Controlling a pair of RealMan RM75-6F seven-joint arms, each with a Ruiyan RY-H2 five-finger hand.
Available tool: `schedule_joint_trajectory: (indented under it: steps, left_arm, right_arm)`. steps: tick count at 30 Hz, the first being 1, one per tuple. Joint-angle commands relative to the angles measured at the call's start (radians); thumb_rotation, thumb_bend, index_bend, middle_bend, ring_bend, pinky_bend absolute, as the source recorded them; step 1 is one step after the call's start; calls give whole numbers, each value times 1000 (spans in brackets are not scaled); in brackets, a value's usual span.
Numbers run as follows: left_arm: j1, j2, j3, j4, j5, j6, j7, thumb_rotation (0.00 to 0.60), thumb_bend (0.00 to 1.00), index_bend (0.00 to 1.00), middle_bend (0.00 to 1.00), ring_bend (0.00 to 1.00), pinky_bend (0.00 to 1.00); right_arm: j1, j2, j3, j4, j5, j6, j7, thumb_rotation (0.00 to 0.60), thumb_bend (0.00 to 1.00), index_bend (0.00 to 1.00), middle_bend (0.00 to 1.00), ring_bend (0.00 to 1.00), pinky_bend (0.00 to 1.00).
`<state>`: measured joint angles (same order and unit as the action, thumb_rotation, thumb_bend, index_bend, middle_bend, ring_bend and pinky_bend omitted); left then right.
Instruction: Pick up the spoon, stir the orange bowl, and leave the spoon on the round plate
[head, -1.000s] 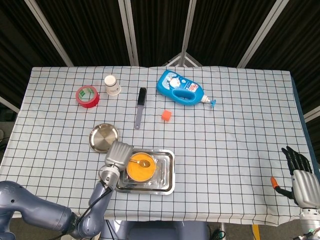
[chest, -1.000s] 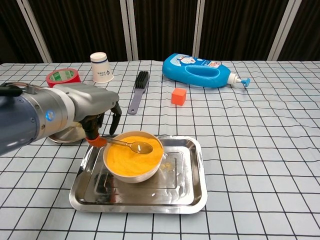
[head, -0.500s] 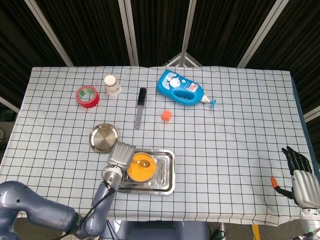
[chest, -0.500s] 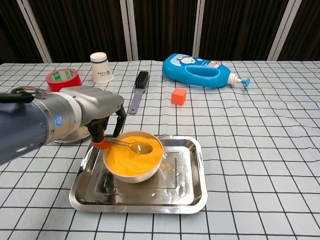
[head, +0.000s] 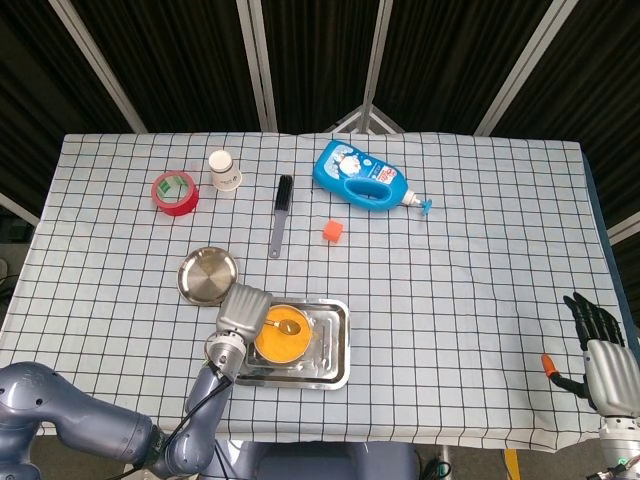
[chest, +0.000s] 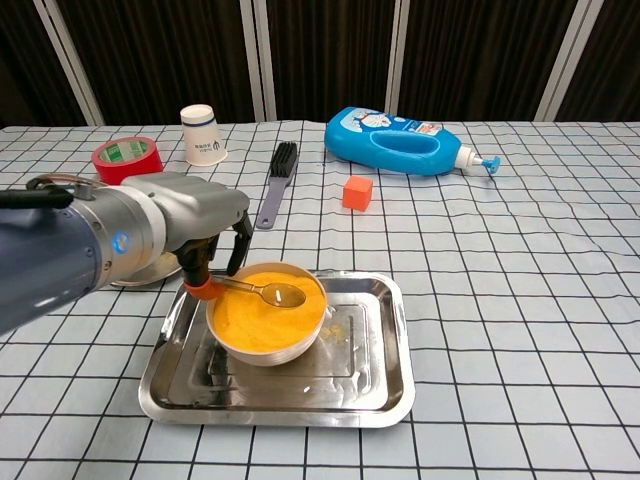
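Observation:
The orange bowl (chest: 265, 312) (head: 279, 337) stands in the left half of a steel tray (chest: 372, 372) (head: 332, 356). A metal spoon (chest: 262, 290) (head: 284, 326) lies across the bowl, its scoop over the orange filling. My left hand (chest: 205, 252) (head: 243, 307) grips the spoon's handle end at the bowl's left rim, orange fingertip showing. The round steel plate (head: 206, 275) (chest: 150, 271) sits just left of and behind the tray, mostly hidden by my arm in the chest view. My right hand (head: 597, 348) hangs open off the table's right edge, holding nothing.
Farther back lie a black brush (head: 280, 213) (chest: 275, 181), an orange cube (head: 332, 231) (chest: 357, 192), a blue bottle (head: 362, 176) (chest: 400, 140), a white paper cup (head: 224, 170) (chest: 203, 134) and a red tape roll (head: 175, 192) (chest: 126, 155).
My left hand shifted slightly right toward the bowl, still holding the spoon, and the spoon's scoop stayed over the filling. The right hand has not moved.

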<state>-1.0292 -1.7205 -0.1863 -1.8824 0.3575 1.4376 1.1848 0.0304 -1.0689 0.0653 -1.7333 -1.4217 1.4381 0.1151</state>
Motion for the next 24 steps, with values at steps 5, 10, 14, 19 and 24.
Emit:
schedule_joint_trajectory:
  steps: [5, 10, 14, 19, 24]
  left_arm:
    - [0, -5, 4, 4, 3, 4, 3, 600, 476, 484, 1000, 1000, 1000]
    - [1, -7, 3, 8, 6, 7, 4, 600, 477, 490, 1000, 1000, 1000]
    - [2, -11, 2, 13, 5, 7, 5, 600, 478, 492, 1000, 1000, 1000]
    - [3, -14, 0, 15, 4, 6, 4, 600, 478, 493, 1000, 1000, 1000]
    - [3, -14, -1, 15, 0, 4, 7, 600, 480, 503, 1000, 1000, 1000]
  right_arm:
    - [0, 0, 0, -1, 0, 0, 0, 600, 393, 0, 0, 0, 0]
    - [0, 0, 0, 0, 1, 0, 1, 600, 394, 0, 0, 0, 0]
    - [0, 0, 0, -1, 0, 0, 1, 600, 393, 0, 0, 0, 0]
    - [0, 0, 0, 0, -1, 1, 1, 600, 394, 0, 0, 0, 0]
    - [-1, -1, 0, 0, -2, 3, 1, 600, 393, 0, 0, 0, 0]
